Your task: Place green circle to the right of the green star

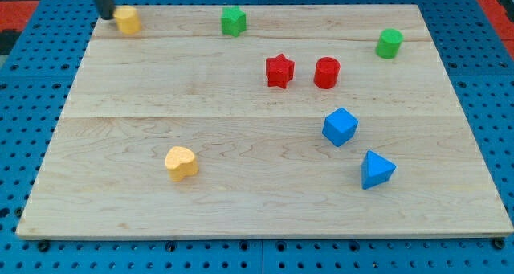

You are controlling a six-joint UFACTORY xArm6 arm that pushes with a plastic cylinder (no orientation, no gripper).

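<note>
The green circle [389, 43] stands near the board's right edge, toward the view's top. The green star [233, 21] sits at the top middle of the board, far to the left of the circle. My tip [109, 16] is at the top left corner of the board, touching the left side of a yellow block [128, 20]. It is far from both green blocks.
A red star [279, 71] and a red circle [327, 72] sit side by side between the two green blocks, slightly lower. A blue cube [340, 126] and a blue triangle [376, 169] lie at lower right. A yellow heart [181, 162] lies at lower left. The wooden board [241, 210] rests on a blue pegboard.
</note>
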